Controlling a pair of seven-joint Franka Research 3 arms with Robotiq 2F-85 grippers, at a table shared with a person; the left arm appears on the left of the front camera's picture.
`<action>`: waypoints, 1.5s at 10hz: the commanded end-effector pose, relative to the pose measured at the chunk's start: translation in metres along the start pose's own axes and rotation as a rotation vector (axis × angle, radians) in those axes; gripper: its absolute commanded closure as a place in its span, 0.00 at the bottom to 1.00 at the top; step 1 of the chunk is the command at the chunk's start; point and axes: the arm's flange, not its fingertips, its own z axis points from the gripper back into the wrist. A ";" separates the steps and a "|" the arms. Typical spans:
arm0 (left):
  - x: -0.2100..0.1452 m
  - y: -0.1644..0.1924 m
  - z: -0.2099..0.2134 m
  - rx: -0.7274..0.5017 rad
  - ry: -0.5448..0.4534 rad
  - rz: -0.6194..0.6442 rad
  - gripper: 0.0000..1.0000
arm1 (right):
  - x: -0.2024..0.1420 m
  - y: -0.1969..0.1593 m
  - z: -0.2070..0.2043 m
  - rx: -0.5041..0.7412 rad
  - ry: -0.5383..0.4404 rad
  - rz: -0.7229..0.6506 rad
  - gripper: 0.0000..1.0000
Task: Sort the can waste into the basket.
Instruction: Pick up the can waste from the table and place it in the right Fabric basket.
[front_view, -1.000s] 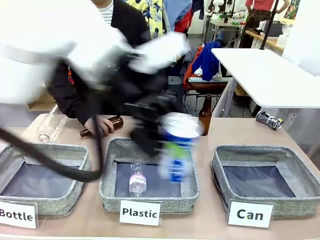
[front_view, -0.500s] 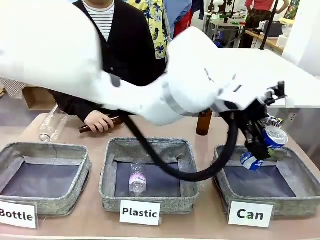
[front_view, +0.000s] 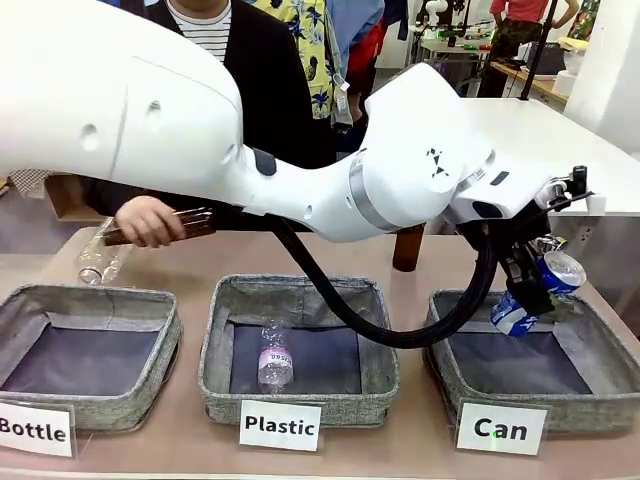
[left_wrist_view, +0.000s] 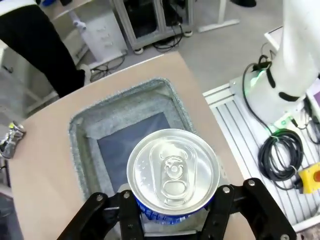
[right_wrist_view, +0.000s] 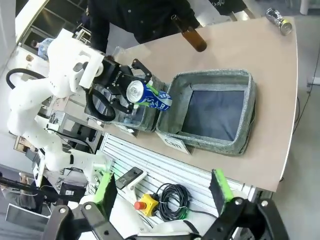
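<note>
The left gripper (front_view: 528, 292) clasped the blue drink can (left_wrist_view: 172, 172) above the rightmost square grey woven basket carded "Can" (front_view: 590, 405). It was best lowered inside the rim before release. The right gripper (right_wrist_view: 163, 192) hung spread and empty. Counted: three baskets, two brown glass bottles (front_view: 405, 250), two clear plastic bottles (front_view: 272, 358), and two cans, including the crushed silver can (front_view: 540, 240) on the far right.

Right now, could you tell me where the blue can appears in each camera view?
Front view: blue can at right, tilted, in the left tool, above the Can basket.
Left wrist view: blue can bottom centre, top facing the camera, above the basket.
Right wrist view: blue can upper left of centre, beside the basket.
Shared landmark: the Can basket.
</note>
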 end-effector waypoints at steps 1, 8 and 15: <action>-0.003 0.006 -0.007 -0.002 0.003 0.011 0.67 | -0.003 0.005 0.006 -0.001 -0.020 -0.020 0.00; -0.009 -0.002 0.001 0.044 0.048 -0.090 0.00 | -0.003 0.005 0.006 -0.001 -0.020 -0.020 0.00; -0.023 -0.033 0.057 0.045 -0.027 0.213 0.00 | 0.015 0.001 -0.015 0.073 -0.035 -0.027 0.00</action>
